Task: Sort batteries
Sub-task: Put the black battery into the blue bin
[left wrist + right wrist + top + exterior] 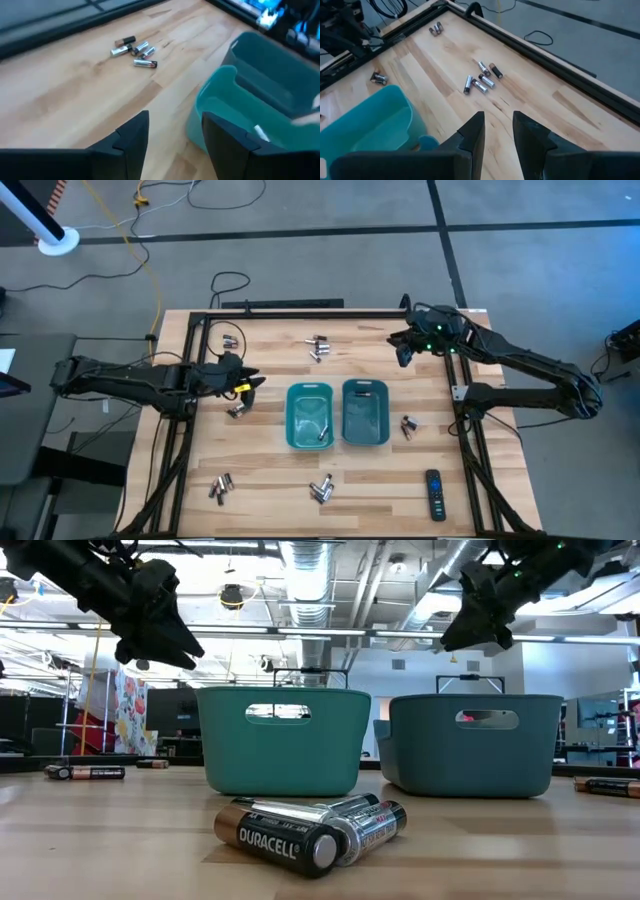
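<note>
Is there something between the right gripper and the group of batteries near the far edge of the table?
Nothing visible stands in the way. The right gripper, jaws open and empty, hovers above bare wood, and the batteries lie ahead of it in the open. The teal bins sit off to the side, not in that path.

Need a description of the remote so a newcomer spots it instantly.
Start at the two teal bins mid-table and go to the table's near right corner, past the right bin. The remote lies flat there, alone. It is the only black rectangular bar with a blue button; the batteries nearby are small cylinders.
</note>
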`<state>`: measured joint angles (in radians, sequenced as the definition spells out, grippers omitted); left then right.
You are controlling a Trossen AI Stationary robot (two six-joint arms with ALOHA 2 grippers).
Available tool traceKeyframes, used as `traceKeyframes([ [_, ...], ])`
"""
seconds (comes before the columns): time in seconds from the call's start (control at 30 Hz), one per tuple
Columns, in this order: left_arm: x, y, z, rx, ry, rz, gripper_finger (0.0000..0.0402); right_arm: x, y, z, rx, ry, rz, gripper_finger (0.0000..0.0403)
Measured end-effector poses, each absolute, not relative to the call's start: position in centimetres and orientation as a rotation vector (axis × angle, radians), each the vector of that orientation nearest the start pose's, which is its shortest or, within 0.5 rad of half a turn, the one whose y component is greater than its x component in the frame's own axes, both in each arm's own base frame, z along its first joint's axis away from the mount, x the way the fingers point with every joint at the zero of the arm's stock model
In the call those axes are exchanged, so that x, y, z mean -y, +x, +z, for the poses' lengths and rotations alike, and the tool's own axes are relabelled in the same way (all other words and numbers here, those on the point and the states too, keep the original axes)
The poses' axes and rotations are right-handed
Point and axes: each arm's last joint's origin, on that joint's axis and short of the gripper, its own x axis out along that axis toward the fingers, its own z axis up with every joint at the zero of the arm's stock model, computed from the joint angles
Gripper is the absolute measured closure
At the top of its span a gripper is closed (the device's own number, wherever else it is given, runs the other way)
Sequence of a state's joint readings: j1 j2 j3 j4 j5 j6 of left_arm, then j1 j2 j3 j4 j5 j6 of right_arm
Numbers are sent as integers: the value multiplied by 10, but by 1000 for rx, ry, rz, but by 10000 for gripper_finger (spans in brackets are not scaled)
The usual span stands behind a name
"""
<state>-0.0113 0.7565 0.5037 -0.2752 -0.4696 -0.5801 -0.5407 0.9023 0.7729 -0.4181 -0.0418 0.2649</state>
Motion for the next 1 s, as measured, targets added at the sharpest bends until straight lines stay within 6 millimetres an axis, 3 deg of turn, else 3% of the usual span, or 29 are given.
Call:
traceKeyframes([
  [0.23,-27,165,246,-340,-544,679,221,96,163,284,-481,415,-553,285],
  [0.5,-79,164,276,-584,-477,737,221,96,163,284,-482,413,-553,285],
  [0.63,-107,159,280,-782,-459,757,221,96,163,284,-482,417,-553,285],
  [0.77,-136,153,272,-970,-473,772,221,96,163,284,-476,437,-558,285],
  [1.0,-179,150,228,-1230,-542,727,221,94,164,284,-475,441,-552,285],
])
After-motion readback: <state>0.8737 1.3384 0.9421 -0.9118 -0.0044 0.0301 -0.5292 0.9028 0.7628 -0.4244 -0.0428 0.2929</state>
